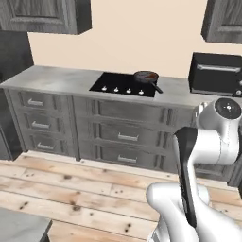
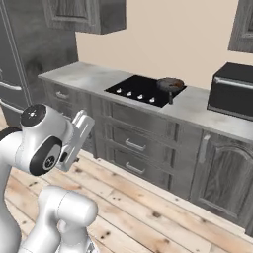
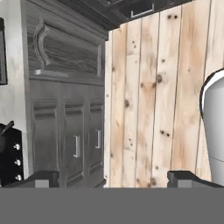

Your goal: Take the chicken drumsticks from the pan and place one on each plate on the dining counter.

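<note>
The pan [image 1: 146, 76] sits at the upper centre of the left base view, on the right rear part of the black cooktop [image 1: 124, 85], its long black handle pointing toward the lower right of the frame. In the right base view the pan [image 2: 170, 84] is at the upper centre-right, again at the far right edge of the cooktop [image 2: 143, 90]. A reddish-brown patch shows inside it, which I take for the chicken drumsticks [image 1: 147, 75], though at this size I cannot separate the two or tell which way their bones lie. The cooktop is set into a grey counter [image 1: 56, 78] above rows of drawers, with a black microwave [image 1: 215, 73] to the right of the pan.

The claw [image 3: 113, 178] is well away from the pan, aimed across the plank floor [image 3: 153, 100] and the cabinet fronts. Its two tips stand wide apart at the bottom of the hand view with nothing between them, so it is open and empty.

As a judgement, the drumsticks should be light and fairly firm, but rounded and probably greasy, so they may roll or slip out of a narrow pinch. The plump meaty end looks the better place to close on, across its thickness, since the thin bone end offers little surface. The pan's shallow wall leaves room to come down from above, and the handle side is best avoided. The pan itself could slide on the glass if nudged.
</note>
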